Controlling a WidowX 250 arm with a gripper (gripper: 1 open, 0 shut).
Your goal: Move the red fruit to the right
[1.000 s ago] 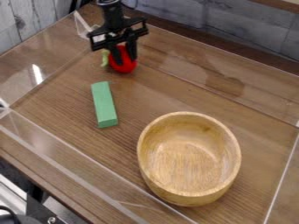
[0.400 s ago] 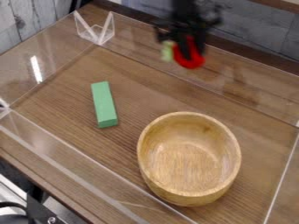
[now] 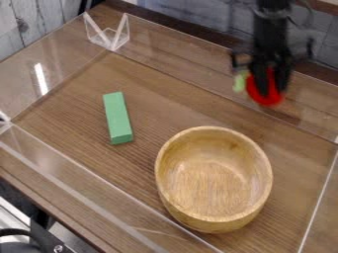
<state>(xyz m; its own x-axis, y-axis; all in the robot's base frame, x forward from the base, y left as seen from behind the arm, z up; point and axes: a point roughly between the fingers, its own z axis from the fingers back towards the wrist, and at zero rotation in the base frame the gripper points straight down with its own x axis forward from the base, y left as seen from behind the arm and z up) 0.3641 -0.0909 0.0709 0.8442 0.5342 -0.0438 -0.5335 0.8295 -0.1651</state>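
The red fruit (image 3: 268,88) is a small bright red piece with a bit of green at its left side, held off the table at the right rear of the enclosure. My gripper (image 3: 268,77) comes down from above and is shut on it, dark fingers (image 3: 282,69) straddling the fruit. The fruit hangs above the wood beyond the bowl's far rim. The image is motion-blurred around the gripper, so the leafy top is only a green smear.
A large wooden bowl (image 3: 168,176) sits at the front right. A green rectangular block (image 3: 118,117) lies on the wood at the left. Clear acrylic walls (image 3: 53,59) ring the table, with a small clear stand (image 3: 106,33) at the back left.
The gripper has carried the red fruit from the back left, past the middle, to the right rear of the table, lifted off the surface. Bowl and green block have not moved.
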